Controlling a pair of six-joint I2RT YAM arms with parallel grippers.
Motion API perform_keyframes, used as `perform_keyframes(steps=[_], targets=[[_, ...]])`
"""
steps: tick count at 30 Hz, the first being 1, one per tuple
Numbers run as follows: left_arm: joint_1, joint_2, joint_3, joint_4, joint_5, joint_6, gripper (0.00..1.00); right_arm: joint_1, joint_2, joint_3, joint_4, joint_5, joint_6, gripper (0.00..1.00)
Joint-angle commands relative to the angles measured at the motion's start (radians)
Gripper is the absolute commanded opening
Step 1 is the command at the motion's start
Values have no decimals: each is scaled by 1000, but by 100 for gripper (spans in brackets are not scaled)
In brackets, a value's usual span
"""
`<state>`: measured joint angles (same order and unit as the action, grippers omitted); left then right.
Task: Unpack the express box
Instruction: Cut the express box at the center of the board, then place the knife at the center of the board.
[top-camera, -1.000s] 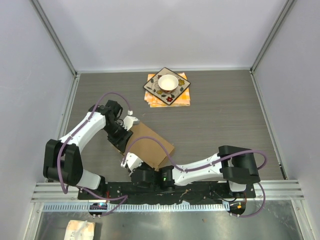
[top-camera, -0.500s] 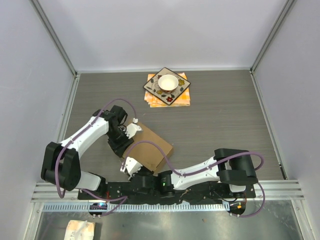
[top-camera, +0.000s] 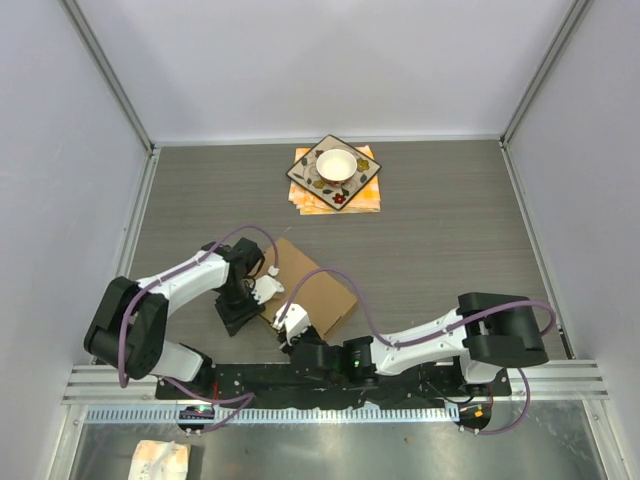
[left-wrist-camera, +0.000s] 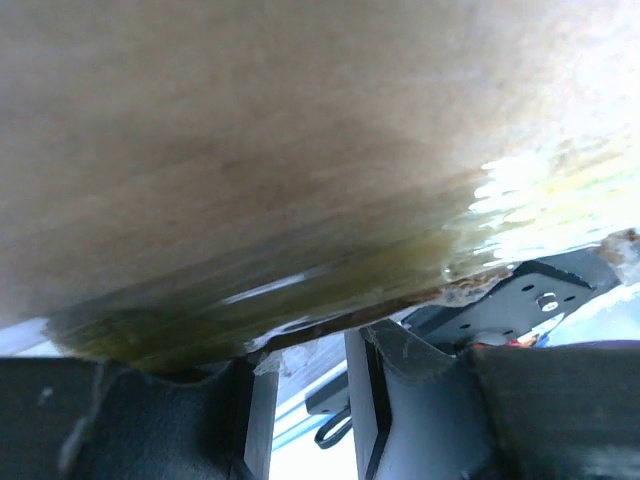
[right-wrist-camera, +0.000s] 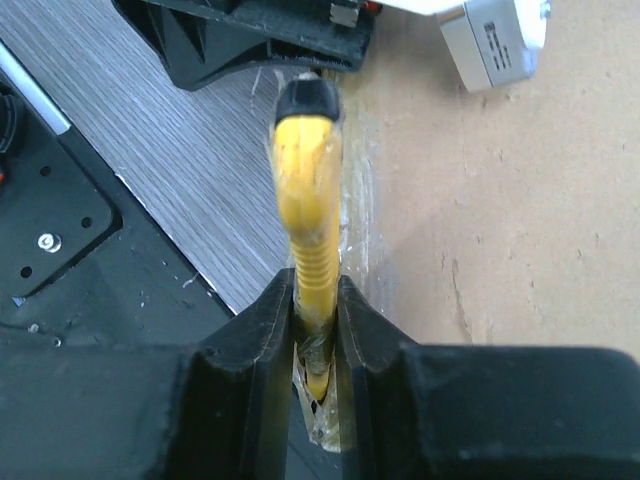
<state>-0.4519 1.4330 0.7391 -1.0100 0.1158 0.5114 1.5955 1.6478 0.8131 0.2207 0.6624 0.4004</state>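
Observation:
The express box (top-camera: 322, 290), flat brown cardboard, lies on the table just ahead of the arm bases. My left gripper (top-camera: 262, 293) is at its left edge. In the left wrist view the box (left-wrist-camera: 250, 150) fills the upper frame, and its taped edge rests across the tips of the left gripper (left-wrist-camera: 305, 370), whose jaws stand a little apart with nothing between them. My right gripper (top-camera: 290, 321) sits at the box's near-left edge. It (right-wrist-camera: 315, 290) is shut on a yellow-handled cutter (right-wrist-camera: 305, 170), whose end between the fingers meets the clear tape along the box (right-wrist-camera: 500, 220) edge.
A patterned square plate (top-camera: 312, 180) holding a white bowl (top-camera: 335, 164) rests on an orange cloth (top-camera: 366, 199) at the back middle. The black base rail (top-camera: 400, 385) runs along the near edge. Grey walls close in the table on three sides.
My left gripper slid nearer along the box's left edge and its jaws narrowed. The right gripper with the cutter moved slightly right at the box's near-left edge. The box shifted slightly right.

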Motion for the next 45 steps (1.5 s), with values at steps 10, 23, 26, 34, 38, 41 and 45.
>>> perform_keyframes(steps=[10, 23, 26, 34, 38, 41, 45], targets=[[1, -120, 224, -2, 56, -80, 34, -45, -143, -72, -106, -64, 44, 1], [-19, -62, 230, 76, 179, -139, 40, -49, -235, 121, -63, 91, -133, 1], [-48, -49, 215, 76, 159, -100, 40, -48, -287, 129, -8, 111, -173, 1], [-47, -89, 184, 62, 94, -56, 38, -308, -552, 51, -308, 171, 49, 1], [-25, -120, 181, 57, 79, -39, 38, -760, -675, -90, -354, -328, 216, 1], [-16, -123, 174, 56, 70, -27, 37, -1044, -637, -101, -409, -594, 247, 1], [-13, -115, 161, 74, 68, -28, 37, -1144, -534, -98, -432, -682, 244, 9]])
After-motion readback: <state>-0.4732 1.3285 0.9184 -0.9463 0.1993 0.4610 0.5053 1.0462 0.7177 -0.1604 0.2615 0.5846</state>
